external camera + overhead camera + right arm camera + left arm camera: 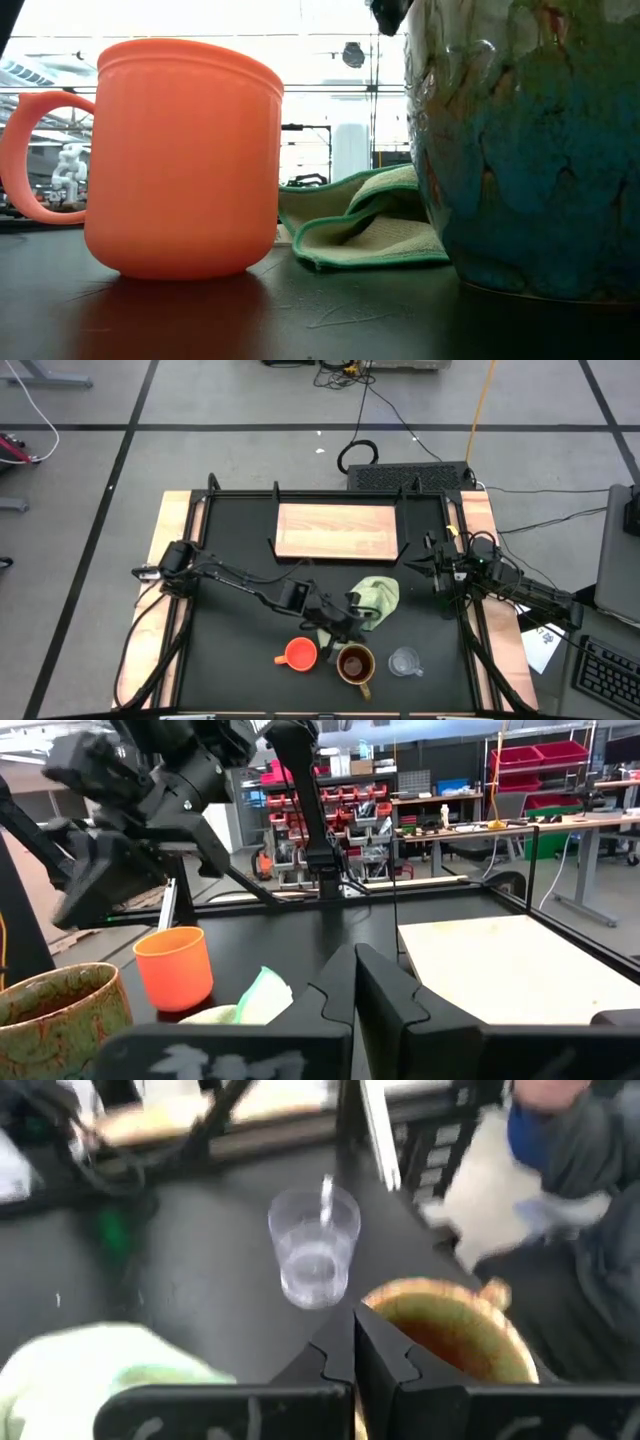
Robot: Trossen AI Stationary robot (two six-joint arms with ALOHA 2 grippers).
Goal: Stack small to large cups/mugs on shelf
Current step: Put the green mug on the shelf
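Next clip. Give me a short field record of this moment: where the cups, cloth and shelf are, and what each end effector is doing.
shelf: light wooden board, far side of table, bare
orange handled cup: near edge, upright
brown glossy mug: between the other two cups
clear glass cup: beside mug, upright
light green cloth: crumpled, behind the cups
left end effector: shut, just above mug, holding nothing
right end effector: shut, by table's right side, idle

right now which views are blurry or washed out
Left wrist view: motion-blurred, the small clear glass cup and brown glazed mug smeared. Low view: background blown out white behind the orange plastic cup. High and right wrist views: sharp, evenly lit.
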